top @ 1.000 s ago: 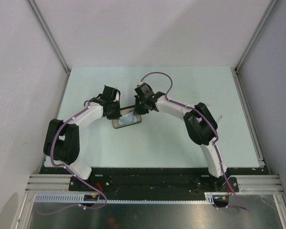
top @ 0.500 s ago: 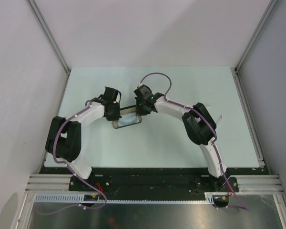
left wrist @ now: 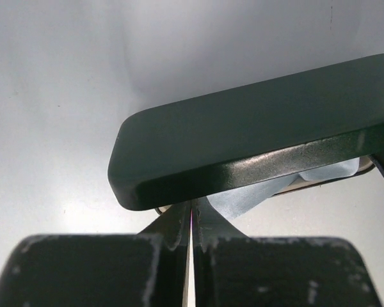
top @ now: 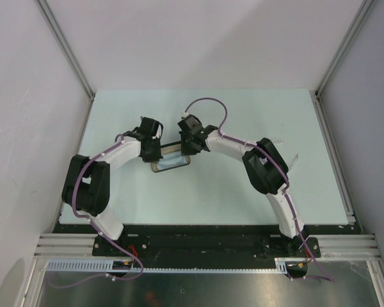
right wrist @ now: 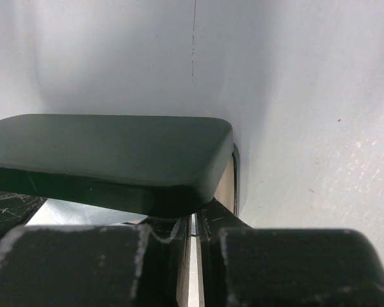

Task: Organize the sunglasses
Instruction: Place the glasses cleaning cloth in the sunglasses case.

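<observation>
Seemingly sunglasses hide in case [left wrist: 256, 141] between clenched left tool [left wrist: 191, 224] and clenched right tool [right wrist: 193, 224].

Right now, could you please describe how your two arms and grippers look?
The left arm and right arm have white links, bulky black joints and purple cables. The left gripper and right gripper are black with white scuffs.

No text, label, brand, number or sign can be read in any view. Dark case lid [left wrist: 256, 128]: plain, unmarked surface in both wrist views. Arm housings [top: 267, 167] on either side of the case, top view: any marking is too small to make out.
</observation>
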Tool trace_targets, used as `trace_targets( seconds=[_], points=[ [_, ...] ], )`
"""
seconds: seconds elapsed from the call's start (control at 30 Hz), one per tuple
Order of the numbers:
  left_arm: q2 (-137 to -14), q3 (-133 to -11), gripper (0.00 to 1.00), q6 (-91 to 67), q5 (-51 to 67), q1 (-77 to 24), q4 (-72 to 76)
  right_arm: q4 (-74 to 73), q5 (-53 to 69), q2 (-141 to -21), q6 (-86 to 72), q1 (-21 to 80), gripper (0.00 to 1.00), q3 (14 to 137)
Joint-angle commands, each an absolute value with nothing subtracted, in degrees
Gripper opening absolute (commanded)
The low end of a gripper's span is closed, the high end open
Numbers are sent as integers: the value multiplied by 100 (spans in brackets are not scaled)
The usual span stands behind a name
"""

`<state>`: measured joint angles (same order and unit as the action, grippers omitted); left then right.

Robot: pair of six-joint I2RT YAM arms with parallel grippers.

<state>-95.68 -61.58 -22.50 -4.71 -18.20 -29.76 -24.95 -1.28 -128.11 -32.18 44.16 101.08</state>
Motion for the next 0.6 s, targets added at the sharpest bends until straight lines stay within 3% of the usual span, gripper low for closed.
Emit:
trace_targets(
  seconds=[0.0, 0.17, 0.57],
  points=[
    [-9641, -6144, 0, -2355, -668, -1784, -2988, -2347, -255, -12885, -3059, 4456, 10, 10389],
    [-9677, -6117, 0, -2355, -677, -1784, -3006, -2312, -281, -12806, -3024, 4456, 25, 10362],
    [-9809, -6170, 0, -2355, -685, -1793, -3041, -2355, -571, -12560, -2927, 4465, 34, 10266]
  ],
)
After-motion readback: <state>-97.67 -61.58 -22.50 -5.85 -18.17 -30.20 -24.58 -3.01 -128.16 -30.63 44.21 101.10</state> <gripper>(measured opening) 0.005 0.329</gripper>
